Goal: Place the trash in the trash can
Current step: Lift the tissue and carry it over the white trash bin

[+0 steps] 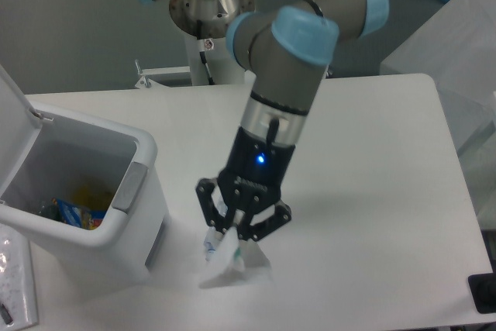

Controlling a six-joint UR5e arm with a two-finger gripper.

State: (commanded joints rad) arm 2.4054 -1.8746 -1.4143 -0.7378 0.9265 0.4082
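Note:
My gripper [236,247] hangs above the table's front middle, shut on a crumpled clear plastic wrapper [232,266] with green bits that dangles below the fingers. The flattened clear bottle [209,247] lies on the table behind the gripper; only its cap end shows at the gripper's left. The white trash can [132,222] stands at the left with its lid [12,133] swung up and colourful litter inside. The wrapper is to the right of the can and clear of its rim.
The arm's base column [211,32] rises at the back of the white table [372,191]. A clear plastic sheet [15,284] lies at the front left corner. A dark object [484,292] sits at the right edge.

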